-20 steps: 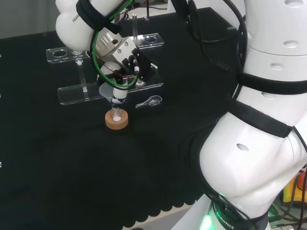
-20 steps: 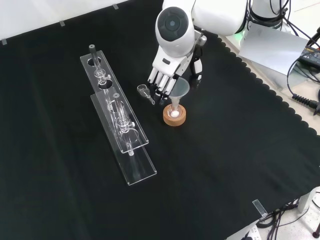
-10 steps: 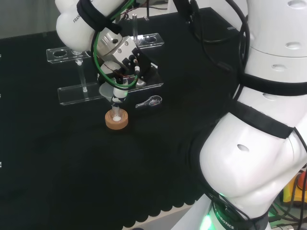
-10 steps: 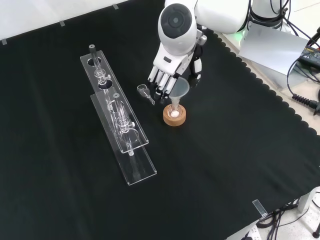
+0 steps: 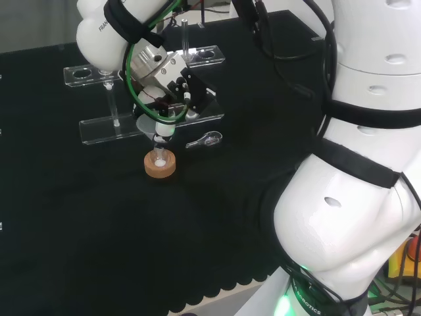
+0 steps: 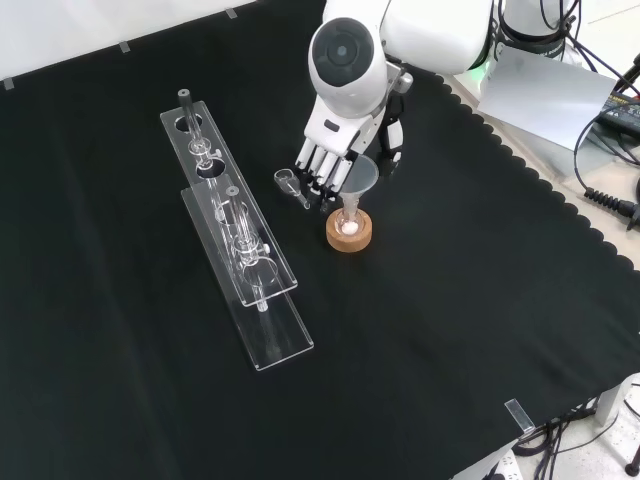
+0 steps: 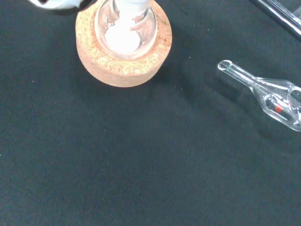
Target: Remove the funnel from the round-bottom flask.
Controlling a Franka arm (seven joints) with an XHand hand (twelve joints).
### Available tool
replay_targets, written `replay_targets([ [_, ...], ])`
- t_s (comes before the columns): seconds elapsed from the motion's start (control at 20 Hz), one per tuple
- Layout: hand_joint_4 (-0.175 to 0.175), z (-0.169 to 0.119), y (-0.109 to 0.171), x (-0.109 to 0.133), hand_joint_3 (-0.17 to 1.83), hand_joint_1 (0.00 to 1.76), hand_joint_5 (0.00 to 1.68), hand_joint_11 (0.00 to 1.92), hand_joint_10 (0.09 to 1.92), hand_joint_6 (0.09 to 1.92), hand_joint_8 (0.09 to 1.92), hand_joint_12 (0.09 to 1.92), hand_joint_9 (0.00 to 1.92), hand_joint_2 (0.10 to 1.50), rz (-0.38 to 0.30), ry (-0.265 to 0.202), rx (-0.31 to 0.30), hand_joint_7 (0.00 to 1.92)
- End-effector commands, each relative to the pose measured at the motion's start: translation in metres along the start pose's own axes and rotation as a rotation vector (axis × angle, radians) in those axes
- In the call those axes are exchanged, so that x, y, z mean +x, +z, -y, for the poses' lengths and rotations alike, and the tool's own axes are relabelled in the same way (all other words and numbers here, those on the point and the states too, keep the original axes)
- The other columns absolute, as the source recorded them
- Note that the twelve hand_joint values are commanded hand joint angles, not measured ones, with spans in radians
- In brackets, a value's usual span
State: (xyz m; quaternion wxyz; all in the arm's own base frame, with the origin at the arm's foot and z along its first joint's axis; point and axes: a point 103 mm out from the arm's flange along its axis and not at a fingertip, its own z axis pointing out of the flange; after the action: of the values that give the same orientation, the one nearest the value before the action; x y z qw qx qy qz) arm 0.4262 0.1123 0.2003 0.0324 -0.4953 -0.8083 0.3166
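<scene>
I'm seeing the funnel (image 6: 361,176) sitting in the neck of the flask (image 6: 348,222), which is standing on its cork ring (image 6: 349,236) on the cloth (image 6: 450,330). The hand (image 6: 333,150) is hanging right at the funnel, fingers (image 6: 316,172) pointing down; I can't tell whether it is grasping it. A small glass scoop (image 6: 292,186) is lying just beside it.

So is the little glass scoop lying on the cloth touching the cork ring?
Apart. In the wrist view, bare black cloth separates the glass scoop from the cork ring; the front view shows the same gap.
</scene>
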Motion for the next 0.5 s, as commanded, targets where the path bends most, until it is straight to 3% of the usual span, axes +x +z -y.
replay_targets([
  [0.05,-0.022,0.006,-0.005,0.0,0.63,0.76,0.37,0.3,0.58,0.09,0.66,1.41,0.73,0.67,0.033,0.022,-0.119,0.26],
  [0.15,-0.024,0.009,-0.008,0.001,0.64,0.8,0.56,0.38,0.53,0.12,0.65,1.36,0.92,0.71,0.042,0.035,-0.17,0.46],
  [0.25,-0.024,0.012,-0.011,0.0,0.64,0.83,0.67,0.45,0.48,0.31,0.64,1.31,1.08,0.74,0.05,0.042,-0.198,0.62],
  [0.4,-0.026,0.015,-0.016,-0.001,0.66,0.86,0.67,0.52,0.46,0.59,0.65,1.27,1.18,0.76,0.066,0.036,-0.21,0.71],
  [0.5,-0.028,0.018,-0.021,-0.003,0.67,0.86,0.67,0.54,0.46,0.66,0.65,1.27,1.2,0.77,0.084,0.034,-0.206,0.72],
])
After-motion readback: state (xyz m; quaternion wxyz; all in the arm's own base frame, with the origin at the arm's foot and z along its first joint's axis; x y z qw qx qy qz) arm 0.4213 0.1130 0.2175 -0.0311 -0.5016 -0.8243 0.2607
